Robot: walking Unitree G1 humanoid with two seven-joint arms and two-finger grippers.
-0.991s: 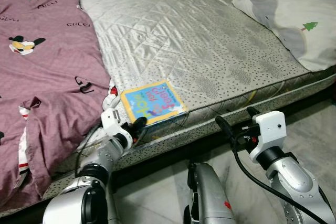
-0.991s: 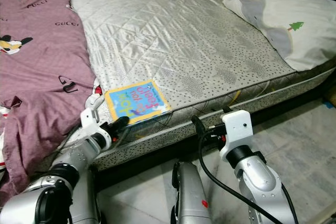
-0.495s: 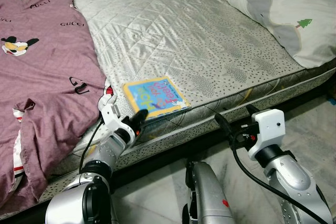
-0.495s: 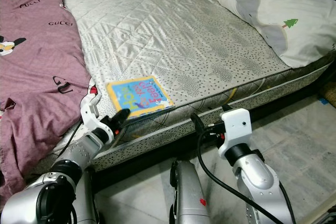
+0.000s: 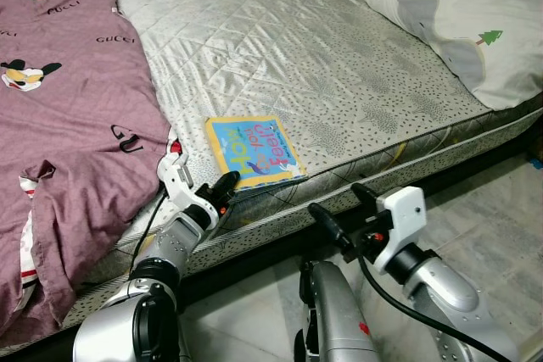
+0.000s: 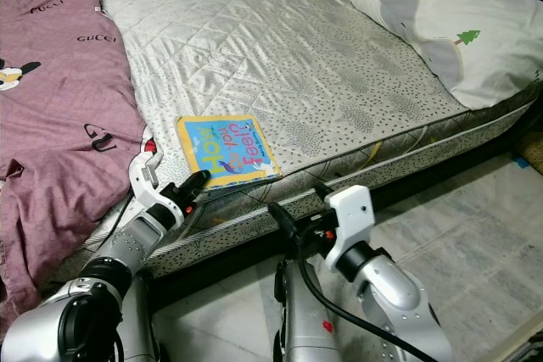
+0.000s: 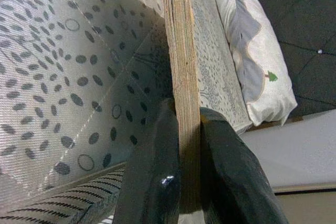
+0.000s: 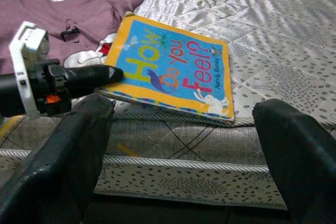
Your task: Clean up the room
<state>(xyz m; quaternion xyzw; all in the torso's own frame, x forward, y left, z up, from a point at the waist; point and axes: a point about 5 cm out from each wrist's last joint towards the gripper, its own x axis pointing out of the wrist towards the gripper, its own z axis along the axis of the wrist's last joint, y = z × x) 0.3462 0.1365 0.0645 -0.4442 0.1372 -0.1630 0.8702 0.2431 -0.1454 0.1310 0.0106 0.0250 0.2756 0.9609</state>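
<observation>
Where the silver mattress (image 5: 280, 48) meets its front edge, a picture book (image 5: 253, 150) with a blue cover and a yellow border is seen tilted, with its left side raised. Its near corner is pinched by the left tool (image 5: 227, 186), and the book's thick edge (image 7: 181, 77) is squeezed between the two black fingers (image 7: 157, 177) in the left wrist view. The words "How Do you Feel?" can be read on the cover (image 8: 173, 69) in the right wrist view. The right tool (image 5: 342, 212) is held low in front of the mattress side, just below the book, and its fingers are spread wide with nothing between them. A purple blanket (image 5: 68, 116) with cartoon faces is spread over the left part of the bed, just beside the book. A white pillow (image 5: 458, 23) with a small green tree on it is lying at the far right corner.
</observation>
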